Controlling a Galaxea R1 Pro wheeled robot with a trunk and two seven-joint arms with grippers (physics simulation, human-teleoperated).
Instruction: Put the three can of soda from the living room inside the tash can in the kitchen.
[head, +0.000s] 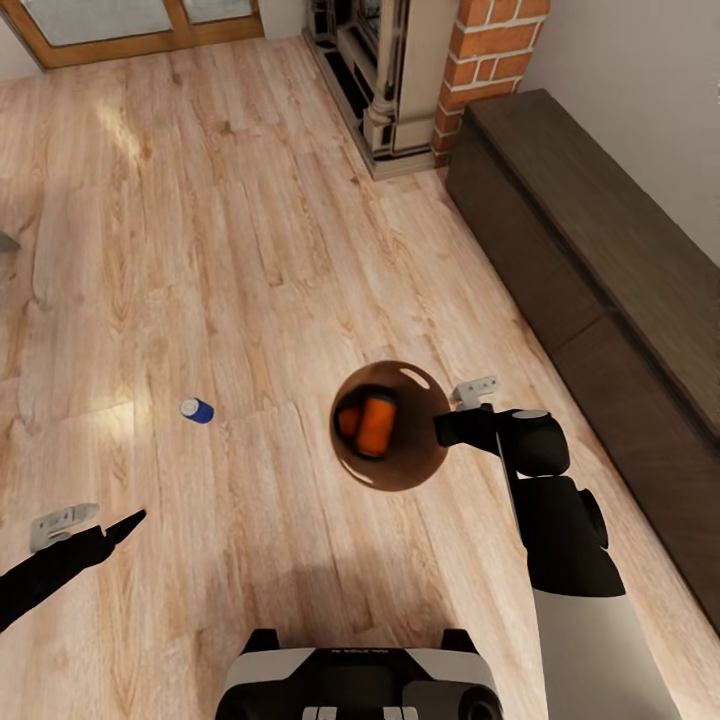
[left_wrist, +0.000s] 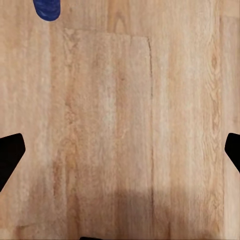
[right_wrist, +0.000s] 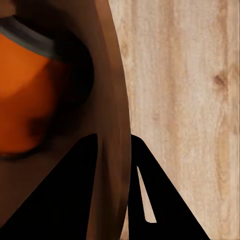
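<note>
Two of the three cans are already dealt with: both orange cans (head: 372, 424) lie inside the trash can (head: 392, 478), which the right claw (head: 450, 428) carries by its rim, one finger inside the wall and one outside, clamped on it in the right wrist view. The bin hangs over the wooden floor (head: 230, 230) in the living room, with the brick fireplace (head: 485, 60) far off and the long dark cabinet (head: 600, 270) along the right wall.

What is left, by my reckoning: the blue can (head: 197, 410) has to go in, and then the bin has to be taken to the kitchen.

That blue can stands upright on the floor, well to the left of the bin and a little farther off than the left claw (head: 95, 525). Its long axis seems to run up and down with the silver end on top, though it is small and I would not swear to it. The left claw hovers low over bare boards, spread wide and holding nothing.
</note>
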